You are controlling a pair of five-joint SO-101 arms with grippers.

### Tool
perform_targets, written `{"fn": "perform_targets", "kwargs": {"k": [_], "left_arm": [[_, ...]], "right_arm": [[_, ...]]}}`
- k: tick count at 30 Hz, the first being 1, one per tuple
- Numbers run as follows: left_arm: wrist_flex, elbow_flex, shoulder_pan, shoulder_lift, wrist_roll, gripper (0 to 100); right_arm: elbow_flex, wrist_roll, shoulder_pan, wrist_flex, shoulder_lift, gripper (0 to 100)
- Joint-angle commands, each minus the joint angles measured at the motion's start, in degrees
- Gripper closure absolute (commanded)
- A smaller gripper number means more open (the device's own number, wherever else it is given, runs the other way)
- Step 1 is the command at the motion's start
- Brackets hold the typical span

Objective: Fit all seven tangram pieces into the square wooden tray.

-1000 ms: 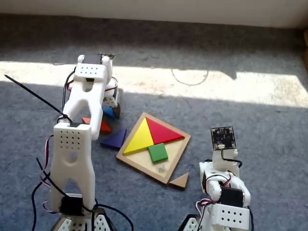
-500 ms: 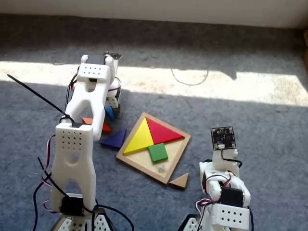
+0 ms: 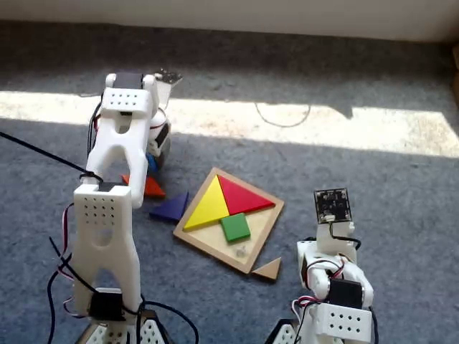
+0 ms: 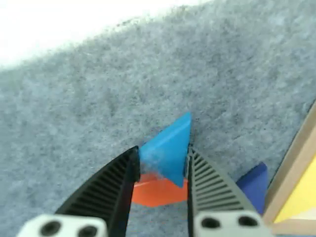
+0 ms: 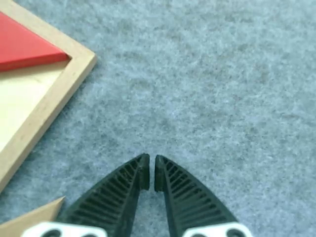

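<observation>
High view has the left arm [image 3: 107, 215] stretched out long from its base at the near left edge, its white links running away from the camera over the grey-blue carpet [image 3: 373, 193], with the wrist end out near a band of sunlight [image 3: 387, 129]. The right arm [image 3: 333, 287] sits folded over its own base at the near right, its wrist camera board tipped upward.

From the left wrist view, the left claw [image 4: 162, 150] is clamped on a light blue piece [image 4: 170, 143], one ribbed black finger against each side. The piece's pointed end sticks out past the fingertips. Just behind it lies an orange piece [image 4: 158, 193], and a dark blue piece [image 4: 253, 180] rests near the wooden tray [image 4: 292, 170]. Whether the light blue piece is off the carpet cannot be told.

In the right wrist view, the right claw [image 5: 148, 173] is closed on nothing, fingertips together above bare carpet. A corner of the tray is close by, and a plain wooden triangle [image 5: 29, 218] lies beside one finger.

Seen from above, the tray lies turned like a diamond between the two arms. It holds a yellow triangle [image 3: 208, 204], a red triangle [image 3: 240, 195] and a green square [image 3: 235, 227], and the rest of its floor is bare wood. The wooden triangle lies just off its near corner. A thin cable loop [image 3: 283, 118] lies in the sunlit strip, and a pale wall base [image 3: 287, 14] runs along the far edge.
</observation>
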Motion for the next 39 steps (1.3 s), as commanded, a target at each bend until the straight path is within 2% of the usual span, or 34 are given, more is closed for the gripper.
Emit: {"fn": "perform_targets", "kwargs": {"k": [1,12,19,24,31,36,39], "left_arm": [[1.1,2.0,1.0,-12.2,-3.3,96],[-0.1,32.5,9.8,-38.3,-13.5,96],[-11.3,54.8,16.0,-53.4,-22.0,96],[-21.3,69.0,19.9,-58.7,-27.3,96],[-29.1,78.1,25.1,-59.2,-31.8,95],[-29.1,79.5,30.3,-59.1,-32.8,95],[-29.1,79.8,32.7,-59.1,-32.8,95]], "right_arm": [[1.3,0.7,0.7,-0.7,-0.7,96.4],[1.3,0.7,0.7,-0.7,-0.7,96.4],[1.3,0.7,0.7,-0.7,-0.7,96.4],[1.3,0.7,2.2,-0.8,-0.7,96.4],[1.3,0.7,2.2,-0.8,-0.7,96.4],[1.3,1.0,2.2,-0.8,-0.7,96.4],[1.3,3.7,2.2,-0.7,-0.7,96.4]]}}
